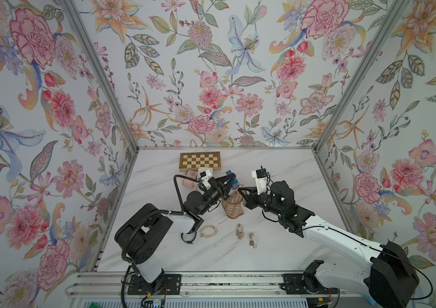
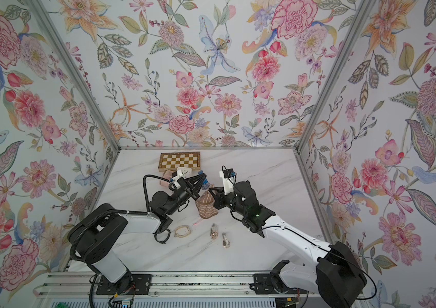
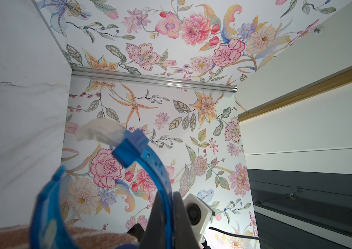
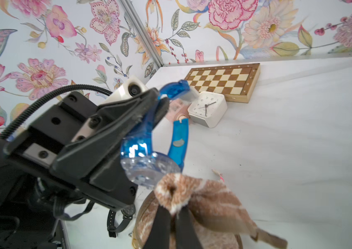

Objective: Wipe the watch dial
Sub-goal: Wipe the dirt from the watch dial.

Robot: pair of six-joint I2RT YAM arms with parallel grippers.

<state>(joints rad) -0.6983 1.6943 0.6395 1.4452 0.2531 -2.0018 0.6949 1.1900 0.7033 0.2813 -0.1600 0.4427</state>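
Left gripper (image 4: 158, 103) pinched tight on blue watch (image 4: 147, 148) strap, above mid-surface; right gripper (image 4: 174, 212) pinching striped cloth (image 4: 205, 198) against the dial (image 4: 147, 172). Beyond, clock (image 4: 207, 107) and chessboard (image 4: 222, 79) near far edge; black watch (image 4: 127, 210) below.

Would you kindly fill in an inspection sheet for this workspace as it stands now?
Surface: white marble tabletop, a few dark specks.
Job's things: blue watch held aloft by its strap; brown striped cloth bunched, appears to touch the dial's edge.
Clutter: chessboard, white alarm clock, pink item at the back; black watch, beige-strap watch, two metal watches nearer the arms' bases.
Grippers: left gripper shut on the strap; right gripper shut on the cloth.
Cables: black corrugated hose loops free by the left wrist.
Surroundings: floral wallpaper, aluminium frame.
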